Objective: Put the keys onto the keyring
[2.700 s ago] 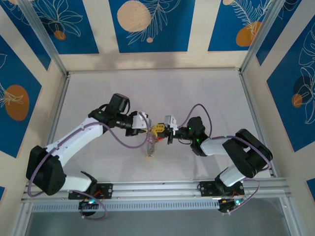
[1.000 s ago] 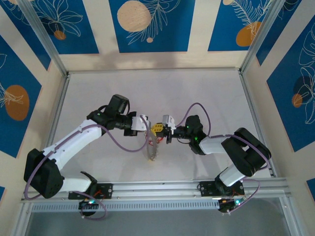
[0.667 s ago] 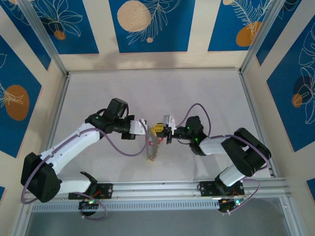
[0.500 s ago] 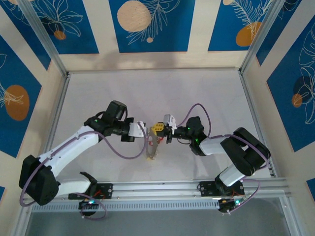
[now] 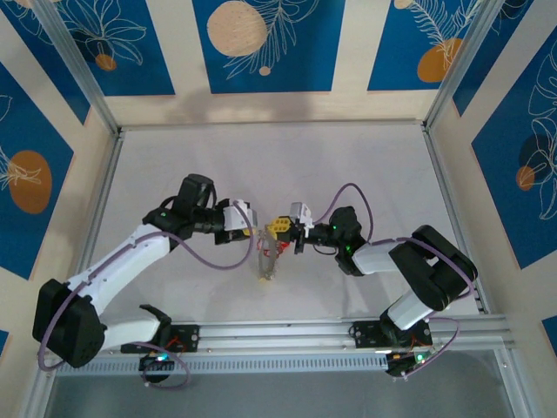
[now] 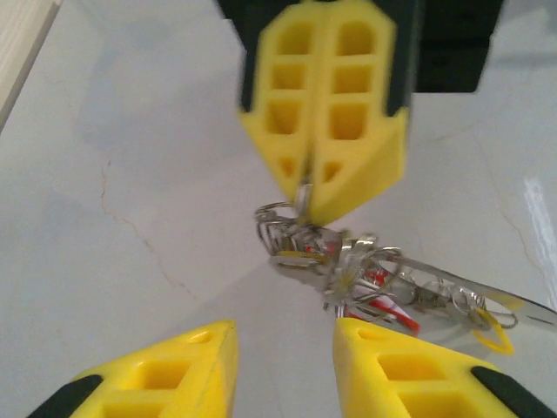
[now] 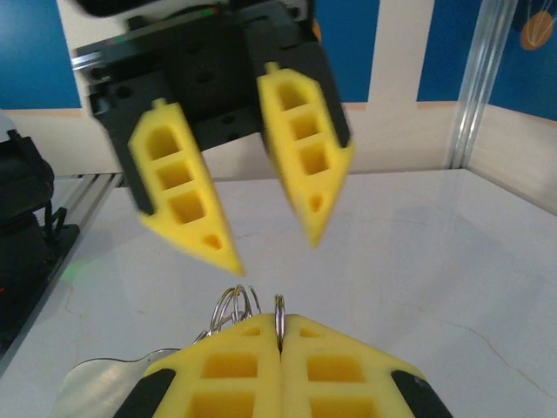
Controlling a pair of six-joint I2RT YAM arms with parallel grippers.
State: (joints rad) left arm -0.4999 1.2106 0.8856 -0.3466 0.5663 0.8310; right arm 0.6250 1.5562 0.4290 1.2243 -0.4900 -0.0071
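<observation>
A second ago the left gripper [image 5: 242, 218] was clenched close to the keyring [image 5: 267, 259]. Now its fingers stand apart with nothing between them, and it has pulled back a little to the left. I judge that it has let go of a key, so one threading step is probably finished, though I cannot confirm that the key sits on the hoop. The right gripper [image 5: 280, 229] stays clenched on a thin metal loop at the top of the keyring, which hangs from it toward the surface [image 5: 348, 165]. The top view gives only a thin hanging shape. The left wrist view shows the keys [image 6: 348, 270] bunched under the right gripper, with red and yellow pieces among them. The right wrist view shows clearly the gap between the left fingers.
</observation>
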